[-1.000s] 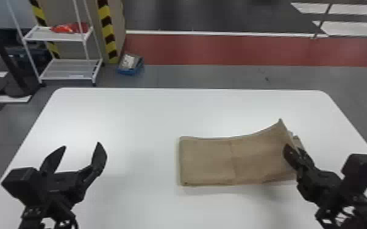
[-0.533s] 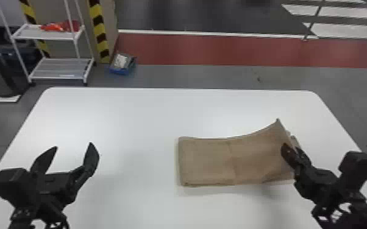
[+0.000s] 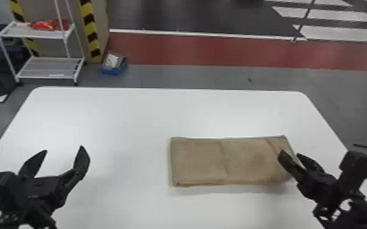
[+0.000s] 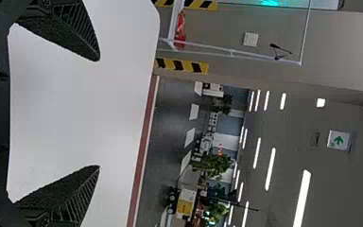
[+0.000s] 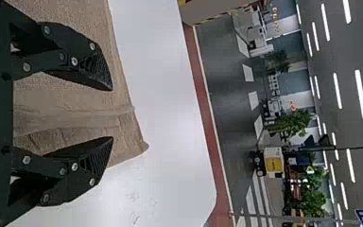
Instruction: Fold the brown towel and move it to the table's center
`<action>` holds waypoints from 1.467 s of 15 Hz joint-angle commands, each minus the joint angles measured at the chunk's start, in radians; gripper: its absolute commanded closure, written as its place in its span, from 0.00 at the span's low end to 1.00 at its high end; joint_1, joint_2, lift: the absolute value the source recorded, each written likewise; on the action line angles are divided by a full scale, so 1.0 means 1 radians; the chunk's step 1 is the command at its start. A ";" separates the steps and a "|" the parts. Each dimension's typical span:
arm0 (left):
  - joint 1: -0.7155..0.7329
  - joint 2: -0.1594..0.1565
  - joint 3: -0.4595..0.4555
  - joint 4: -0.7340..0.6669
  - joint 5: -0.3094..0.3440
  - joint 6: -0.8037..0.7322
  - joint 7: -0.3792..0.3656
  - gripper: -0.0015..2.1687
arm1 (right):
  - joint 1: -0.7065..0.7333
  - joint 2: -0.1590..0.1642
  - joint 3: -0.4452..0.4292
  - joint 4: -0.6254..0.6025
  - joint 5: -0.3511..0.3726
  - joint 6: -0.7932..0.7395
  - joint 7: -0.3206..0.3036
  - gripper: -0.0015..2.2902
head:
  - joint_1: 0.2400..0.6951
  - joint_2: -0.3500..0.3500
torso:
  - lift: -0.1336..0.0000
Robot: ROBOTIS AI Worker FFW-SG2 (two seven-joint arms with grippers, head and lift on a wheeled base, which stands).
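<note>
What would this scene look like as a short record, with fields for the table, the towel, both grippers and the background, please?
Table: white, rounded far corners
Towel: brown, folded into an oblong, lying right of the table's center
Left gripper: fingers open, over the table's left side, nothing between them
Right gripper: fingers open, at the towel's right end
Background: white rack beyond the table's far left, red item on its upper shelf; blue box on the floor beside it
Task state: towel folded, not yet centered
</note>
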 commanded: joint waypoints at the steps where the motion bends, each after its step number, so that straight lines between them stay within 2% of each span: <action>1: -0.001 0.000 0.000 0.005 0.000 0.000 0.000 0.03 | -0.025 -0.003 -0.042 0.015 0.009 0.028 0.010 0.03 | 1.00 0.31 | 0.27; 3: -0.003 0.000 0.001 0.005 0.000 0.000 0.000 0.03 | -0.053 -0.045 -0.042 0.061 0.017 0.053 0.017 0.03 | 1.00 0.28 | 0.27; 7: -0.003 0.000 0.001 0.012 0.001 -0.003 -0.001 0.03 | -0.074 -0.045 -0.007 0.094 0.048 0.046 0.037 0.04 | 1.00 0.25 | 0.27; 15: -0.009 0.003 0.001 0.018 0.001 -0.003 -0.003 0.03 | -0.140 -0.045 0.074 0.158 0.155 0.111 0.037 0.10 | 1.00 0.33 | 0.27; 22: -0.012 0.003 0.001 0.025 0.001 -0.003 -0.006 0.03 | -0.142 -0.045 0.091 0.166 0.166 0.102 0.068 0.44 | 1.00 0.36 | 0.27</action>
